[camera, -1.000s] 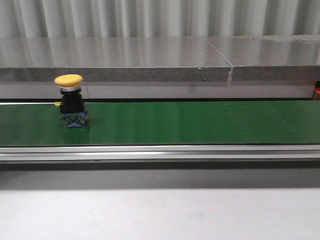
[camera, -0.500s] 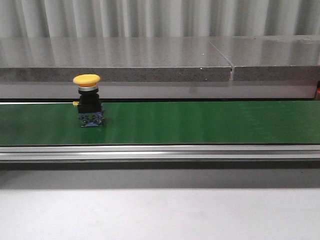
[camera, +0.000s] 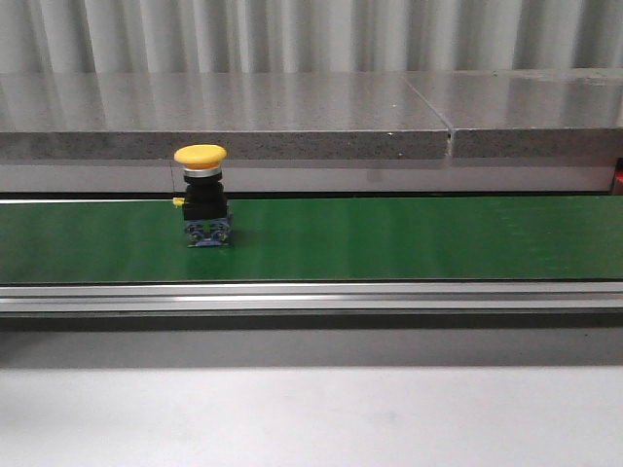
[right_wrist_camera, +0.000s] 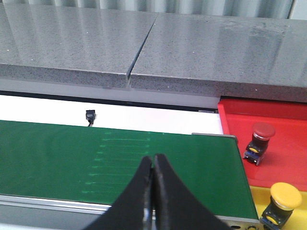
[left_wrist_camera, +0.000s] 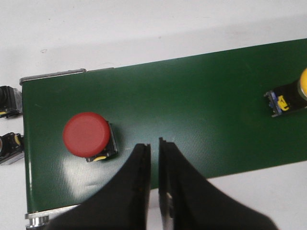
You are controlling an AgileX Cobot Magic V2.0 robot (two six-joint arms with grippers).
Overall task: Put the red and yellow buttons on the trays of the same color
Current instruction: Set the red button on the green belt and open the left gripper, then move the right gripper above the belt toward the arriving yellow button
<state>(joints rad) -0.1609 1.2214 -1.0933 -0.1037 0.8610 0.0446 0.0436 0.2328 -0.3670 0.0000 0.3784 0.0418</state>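
Observation:
A yellow button (camera: 201, 196) stands upright on the green belt (camera: 409, 238), left of the middle; it also shows at the edge of the left wrist view as the yellow button (left_wrist_camera: 291, 96). A red button (left_wrist_camera: 87, 134) sits on the belt near its end. My left gripper (left_wrist_camera: 154, 144) hovers beside the red button, its fingers a thin slit apart with nothing between them. My right gripper (right_wrist_camera: 153, 159) is shut and empty over the belt's other end. Beyond that end lie a red tray (right_wrist_camera: 288, 124) holding a red button (right_wrist_camera: 259, 137) and a yellow tray (right_wrist_camera: 259, 194) holding a yellow button (right_wrist_camera: 283, 201).
Two more button bodies (left_wrist_camera: 8, 94) (left_wrist_camera: 10, 147) lie on the white table off the belt's end. A grey stone ledge (camera: 292, 117) runs behind the belt and an aluminium rail (camera: 311, 295) along its front. A small black part (right_wrist_camera: 90, 116) sits behind the belt.
The yellow button has travelled to the right along the belt, from the far left toward the middle. No gripper shows in the front view at any time.

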